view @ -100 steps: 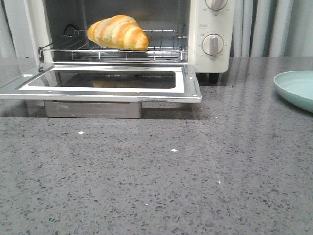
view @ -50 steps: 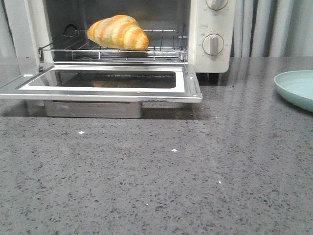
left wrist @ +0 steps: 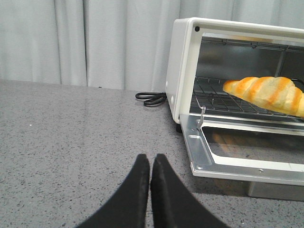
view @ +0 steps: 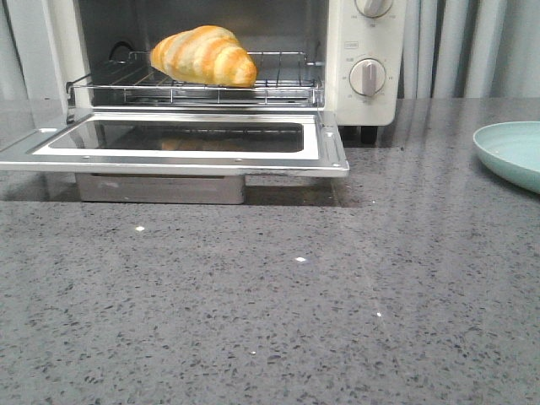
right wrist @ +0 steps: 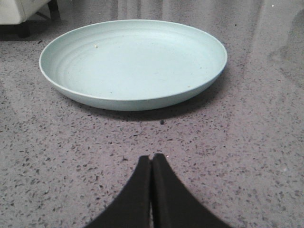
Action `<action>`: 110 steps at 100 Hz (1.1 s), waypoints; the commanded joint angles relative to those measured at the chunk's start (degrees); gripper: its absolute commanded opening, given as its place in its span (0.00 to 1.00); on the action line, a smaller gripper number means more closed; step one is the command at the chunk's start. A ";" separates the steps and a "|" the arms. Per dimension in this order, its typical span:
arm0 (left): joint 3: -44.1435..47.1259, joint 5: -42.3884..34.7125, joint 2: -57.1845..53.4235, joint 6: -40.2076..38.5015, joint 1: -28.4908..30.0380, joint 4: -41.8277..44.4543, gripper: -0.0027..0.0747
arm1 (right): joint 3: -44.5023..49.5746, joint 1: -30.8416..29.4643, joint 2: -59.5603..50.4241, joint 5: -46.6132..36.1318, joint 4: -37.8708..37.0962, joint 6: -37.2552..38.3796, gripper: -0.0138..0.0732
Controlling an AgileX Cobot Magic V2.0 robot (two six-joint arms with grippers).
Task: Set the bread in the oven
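Note:
The golden-orange bread lies on the wire rack inside the cream-white oven, whose glass door hangs open and flat. The left wrist view shows the same bread on the rack, with the oven ahead and to one side. My left gripper is shut with nothing in it, low over the grey counter and short of the door's corner. My right gripper is shut and empty too, just in front of a pale green plate. Neither gripper shows in the front view.
The pale green plate sits at the right edge of the grey speckled counter. A crumb tray shows under the open door. A black power cord lies coiled behind the oven. Grey curtains hang at the back.

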 commanded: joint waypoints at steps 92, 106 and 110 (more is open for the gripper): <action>5.39 5.94 -1.59 -8.79 0.57 11.70 0.01 | 1.44 -0.31 -1.12 -1.15 -0.16 -0.38 0.07; 5.39 6.85 -1.59 -8.79 0.57 12.16 0.01 | 1.44 -0.31 -1.12 -1.15 -0.16 -0.38 0.07; 5.39 6.85 -1.59 -8.79 0.57 12.16 0.01 | 1.44 -0.31 -1.12 -1.15 -0.16 -0.38 0.07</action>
